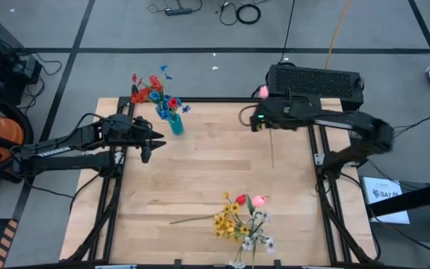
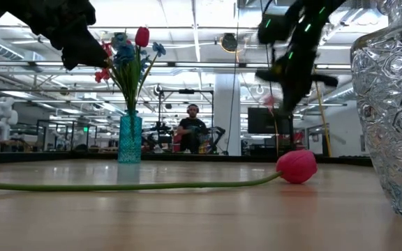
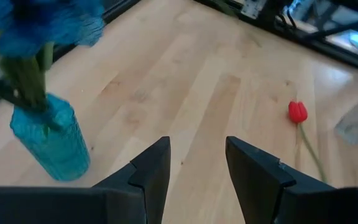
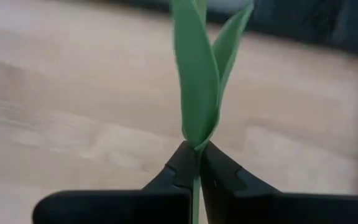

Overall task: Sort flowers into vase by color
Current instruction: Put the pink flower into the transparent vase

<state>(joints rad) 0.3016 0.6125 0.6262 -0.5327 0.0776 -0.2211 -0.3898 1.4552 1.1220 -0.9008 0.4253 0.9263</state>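
While the right pincer is clamped on a green flower stem above the table's far right corner, the left pincer hovers with fingers apart just beside the teal vase, which stands near the far left edge holding blue and red flowers. Yellow, white and pink flowers stand in a clear glass vase at the near edge.

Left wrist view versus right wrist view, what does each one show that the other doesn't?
Only the left wrist view shows the teal vase holding blue flowers, a red tulip lying on the table, and the left tool open and empty. Only the right wrist view shows the right tool shut on a green stem with leaves. Both show the wooden table.
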